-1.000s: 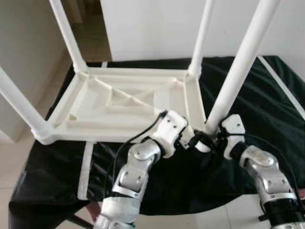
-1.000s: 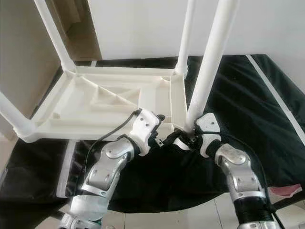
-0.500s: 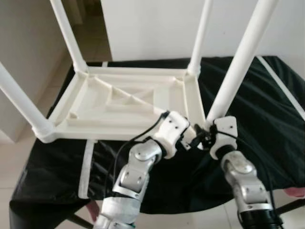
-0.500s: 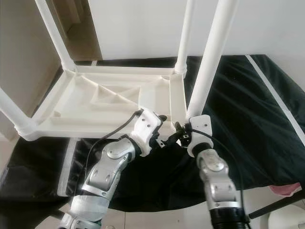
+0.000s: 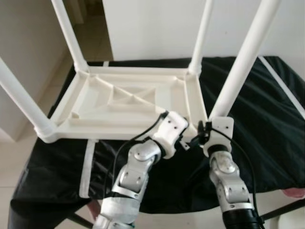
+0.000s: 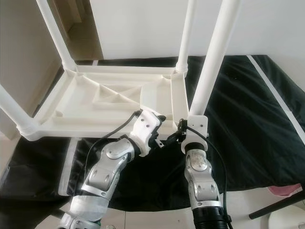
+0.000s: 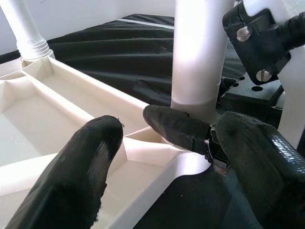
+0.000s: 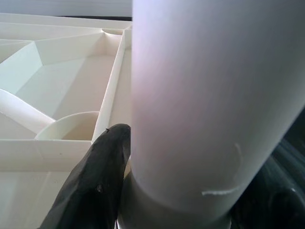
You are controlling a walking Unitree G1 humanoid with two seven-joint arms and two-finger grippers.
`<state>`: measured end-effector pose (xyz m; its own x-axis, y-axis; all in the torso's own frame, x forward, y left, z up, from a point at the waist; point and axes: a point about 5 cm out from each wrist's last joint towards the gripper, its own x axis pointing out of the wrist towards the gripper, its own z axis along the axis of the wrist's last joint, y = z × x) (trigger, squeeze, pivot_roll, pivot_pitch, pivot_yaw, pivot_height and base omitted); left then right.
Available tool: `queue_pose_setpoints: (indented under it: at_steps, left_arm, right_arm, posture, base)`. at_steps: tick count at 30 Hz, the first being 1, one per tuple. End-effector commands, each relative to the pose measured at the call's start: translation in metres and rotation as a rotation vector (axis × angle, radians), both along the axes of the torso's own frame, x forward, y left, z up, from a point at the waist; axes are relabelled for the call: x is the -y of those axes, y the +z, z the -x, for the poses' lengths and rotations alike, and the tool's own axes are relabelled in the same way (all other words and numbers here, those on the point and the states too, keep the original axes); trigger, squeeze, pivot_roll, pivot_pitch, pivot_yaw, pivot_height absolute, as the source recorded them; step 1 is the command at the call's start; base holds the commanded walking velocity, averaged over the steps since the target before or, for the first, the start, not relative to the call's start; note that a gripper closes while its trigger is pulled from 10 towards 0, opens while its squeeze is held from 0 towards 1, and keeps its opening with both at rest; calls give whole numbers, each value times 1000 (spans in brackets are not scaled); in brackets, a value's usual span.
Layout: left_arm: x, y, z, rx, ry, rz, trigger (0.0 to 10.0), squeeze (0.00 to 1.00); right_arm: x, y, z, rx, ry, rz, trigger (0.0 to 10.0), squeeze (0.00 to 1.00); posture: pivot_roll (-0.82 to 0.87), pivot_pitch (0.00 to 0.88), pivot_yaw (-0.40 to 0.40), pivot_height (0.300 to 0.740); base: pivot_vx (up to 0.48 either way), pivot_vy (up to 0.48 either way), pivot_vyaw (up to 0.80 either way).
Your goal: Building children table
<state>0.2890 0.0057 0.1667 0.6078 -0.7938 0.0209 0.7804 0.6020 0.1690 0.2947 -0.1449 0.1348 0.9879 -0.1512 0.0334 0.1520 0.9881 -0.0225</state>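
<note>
Legs point upward because the children's table [image 5: 128,102] lies upside down on the black cloth [image 5: 267,105], which gives you open access to the corner sockets on its ribbed underside. You can see all four legs standing in their corners, so my guess is you are seating or tightening the last one.

Your right gripper [image 8: 176,191] is closed around the base of the near right leg [image 5: 240,59], just above its socket; the right wrist view shows a black finger [image 8: 97,183] pressed against the tube on one side and a dark shape on the far side. That low hold makes sense: it puts your force right at the joint instead of levering on the long tube.

Your left gripper [image 7: 167,157] sits at the same near corner with its fingers spread, straddling the frame edge beside the socket. I cannot tell whether it touches the plastic; it looks placed to brace the frame against your push.

Watch the leg's lean: it tilts away from you, so check it is fully home before you let go.
</note>
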Motion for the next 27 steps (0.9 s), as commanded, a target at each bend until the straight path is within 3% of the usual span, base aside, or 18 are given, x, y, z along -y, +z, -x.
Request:
queue_pose_setpoints:
  at_steps: [1, 3, 4, 11, 13, 20, 21, 22, 23, 25, 27]
  left_arm:
    - [-2, -14, 4, -39, 78, 5, 10000, 0]
    - [-1, -15, 4, -39, 77, 5, 10000, 0]
    - [-1, -15, 4, -38, 75, 5, 10000, 0]
    - [0, -14, 4, -35, 74, 9, 10000, 0]
    - [0, -12, 4, -38, 75, 23, 10000, 0]
    - [-3, -14, 7, -35, 49, 11, 10000, 0]
    - [-4, -14, 8, -36, 46, 10, 10000, 0]
    - [-8, -16, 9, -43, 29, 1, 10000, 0]
    - [-8, -16, 9, -43, 29, 1, 10000, 0]
    - [-14, -19, 14, -45, -11, -21, 10000, 0]
    - [-19, -20, 16, -55, -30, -29, 10000, 0]
  right_arm:
    - [-1, -13, 2, -62, -20, -31, 10000, 0]
    - [-1, -12, 1, -58, -26, -27, 10000, 0]
    - [-1, -11, 1, -44, -23, -28, 10000, 1000]
    - [4, 6, 0, 71, 54, -25, 10000, 1000]
    - [13, 10, 0, 95, 96, -19, 10000, 1000]
    - [34, 5, 3, 59, 281, 9, 10000, 1000]
    - [35, 4, 3, 53, 297, 15, 10000, 855]
    - [35, 4, 4, 40, 369, 24, 10000, 0]
    - [35, 4, 4, 40, 369, 24, 10000, 0]
    - [34, 4, 7, 11, 505, 42, 10000, 0]
    - [36, 4, 8, -5, 557, 58, 10000, 0]
  posture:
    - [-44, 40, 16, 740]
    - [-44, 40, 16, 740]
    - [-44, 40, 16, 740]
    - [-45, 31, 13, 740]
    - [-46, 28, 12, 740]
    - [-51, 22, 19, 740]
    - [-51, 22, 19, 740]
    - [-53, 17, 22, 740]
    - [-53, 17, 22, 740]
    - [-53, 17, 23, 740]
    - [-53, 14, 27, 740]
  base:
    - [0, 0, 0]
    - [0, 0, 0]
    - [0, 0, 0]
    - [0, 0, 0]
    - [0, 0, 0]
    - [0, 0, 0]
    - [0, 0, 0]
    - [0, 0, 0]
    - [0, 0, 0]
    - [0, 0, 0]
    - [0, 0, 0]
